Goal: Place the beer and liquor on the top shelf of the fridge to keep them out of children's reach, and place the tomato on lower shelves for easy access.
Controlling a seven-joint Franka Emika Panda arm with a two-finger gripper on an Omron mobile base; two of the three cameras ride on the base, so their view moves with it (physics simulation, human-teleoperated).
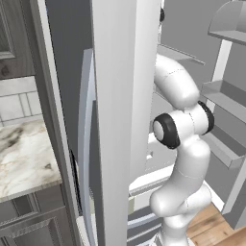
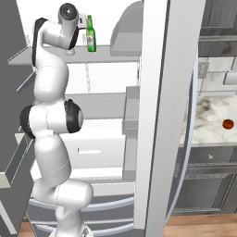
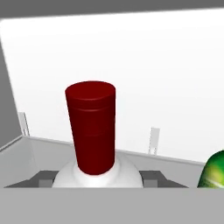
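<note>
— End effector (image 3: 92,183) is up inside the fridge (image 2: 162,115), level with the top shelf (image 2: 115,47). From the hand camera I can see its two finger tips (image 3: 43,178) standing either side of the liquor (image 3: 92,131), right at the white shoulders under the red cap. Looks to me like it is pinching the liquor, though I cannot see the contact itself.

— And the beer (image 2: 91,34)?

— Upright on the top shelf already, just beside the hand. A bit of green glass shows at the edge of the hand camera too, so the two bottles are close together.

— So the liquor is down on the shelf?

— Hard to tell. It is at shelf height and upright, but its base is hidden. I would guess it is about to be set down or has just touched, and the fingers have yet to let go.

— What about the tomato (image 2: 227,123)?

— Out on the marble surface (image 2: 208,120) to the right of the fridge door, well apart from the arm. Untouched, by the look of it.

— So how far along?

— Beer done, liquor nearly there. What is left is releasing it, backing out, then fetching the tomato and putting it on one of the lower shelves (image 2: 97,105).
</note>
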